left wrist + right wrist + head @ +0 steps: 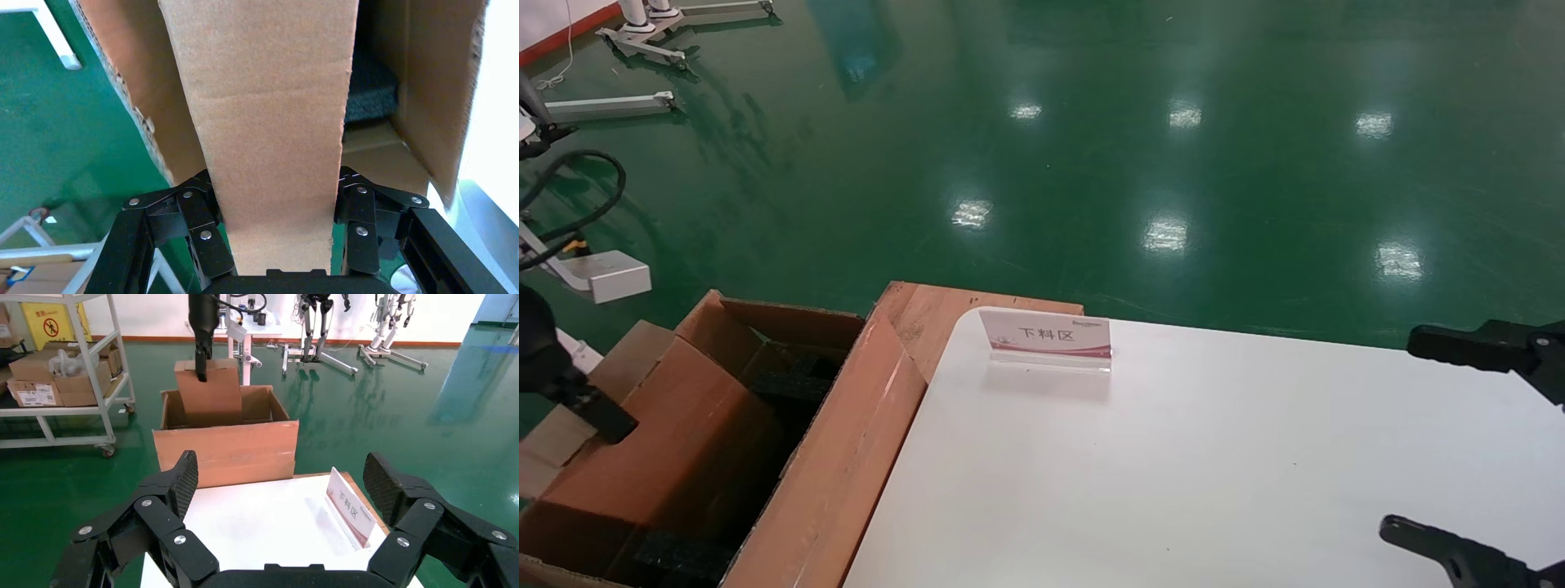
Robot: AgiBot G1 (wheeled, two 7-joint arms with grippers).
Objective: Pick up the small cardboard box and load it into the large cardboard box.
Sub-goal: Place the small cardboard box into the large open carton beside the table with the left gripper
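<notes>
Small cardboard box [208, 392], gripped on both sides by left gripper [275, 202] fingers, hangs upright, partly inside the large cardboard box [838, 474] beside the tabletop's [1214, 474] left edge, presumably for lowering; right gripper [281, 496], fingers wide, idles over the tabletop.

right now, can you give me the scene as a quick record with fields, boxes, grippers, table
small cardboard box: upright, lower part inside the large carton, top held
large cardboard box: open on the floor beside the table, black foam at its bottom
left gripper: shut on the small box's sides, above the carton
right gripper: open, holding nothing, over the table
white table: carries a sign stand near its far edge
</notes>
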